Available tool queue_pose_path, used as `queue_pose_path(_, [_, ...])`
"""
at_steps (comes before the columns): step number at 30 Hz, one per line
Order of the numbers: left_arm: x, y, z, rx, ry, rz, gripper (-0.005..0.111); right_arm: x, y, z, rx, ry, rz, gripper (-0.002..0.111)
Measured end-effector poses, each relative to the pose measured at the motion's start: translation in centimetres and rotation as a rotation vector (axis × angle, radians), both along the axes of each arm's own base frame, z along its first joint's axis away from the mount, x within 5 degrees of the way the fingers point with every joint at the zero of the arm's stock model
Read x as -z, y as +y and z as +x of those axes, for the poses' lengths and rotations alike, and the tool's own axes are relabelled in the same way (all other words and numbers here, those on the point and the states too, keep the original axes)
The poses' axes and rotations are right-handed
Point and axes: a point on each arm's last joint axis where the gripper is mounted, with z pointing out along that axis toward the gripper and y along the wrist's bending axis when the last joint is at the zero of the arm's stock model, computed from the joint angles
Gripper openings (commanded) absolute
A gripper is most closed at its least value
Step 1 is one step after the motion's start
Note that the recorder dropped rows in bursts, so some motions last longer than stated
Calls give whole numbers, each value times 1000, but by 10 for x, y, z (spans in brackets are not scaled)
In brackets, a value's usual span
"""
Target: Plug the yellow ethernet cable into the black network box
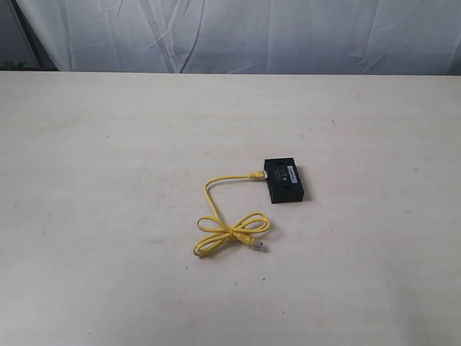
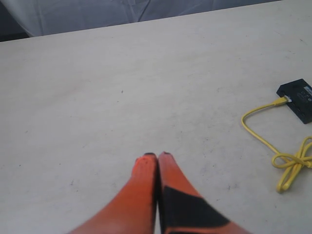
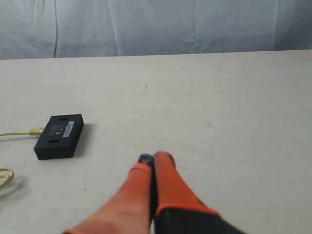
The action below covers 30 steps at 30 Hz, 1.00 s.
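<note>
The black network box (image 1: 284, 181) lies flat near the table's middle, white label on top; it also shows as the box (image 2: 298, 99) and the box (image 3: 59, 136) in the wrist views. One end of the yellow ethernet cable (image 1: 229, 229) sits against the box's left side at the plug (image 1: 256, 175); whether it is seated I cannot tell. The cable (image 2: 285, 156) loops into a loose knot, its other clear plug (image 1: 258, 246) free on the table. My left gripper (image 2: 157, 155) and right gripper (image 3: 152, 157) are both shut, empty, well away from box and cable. Neither arm shows in the exterior view.
A pale table (image 1: 108, 216) spreads under everything, bare apart from the box and cable. A white wrinkled cloth backdrop (image 1: 252, 36) hangs behind the table's far edge.
</note>
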Motion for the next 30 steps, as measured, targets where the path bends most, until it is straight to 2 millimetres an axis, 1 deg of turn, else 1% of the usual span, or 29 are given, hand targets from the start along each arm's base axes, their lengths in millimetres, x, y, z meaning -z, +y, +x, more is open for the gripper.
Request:
queue_pose_path(12, [0,0,0,0,0,0,0,0,-1,0,14,4,24,-1])
queue_pose_path(18, [0,0,0,0,0,0,0,0,-2,0,20,1,-29,-1])
queue_pose_path(30, [0,0,0,0,0,0,0,0,-4,0,24,-2,-74,-1])
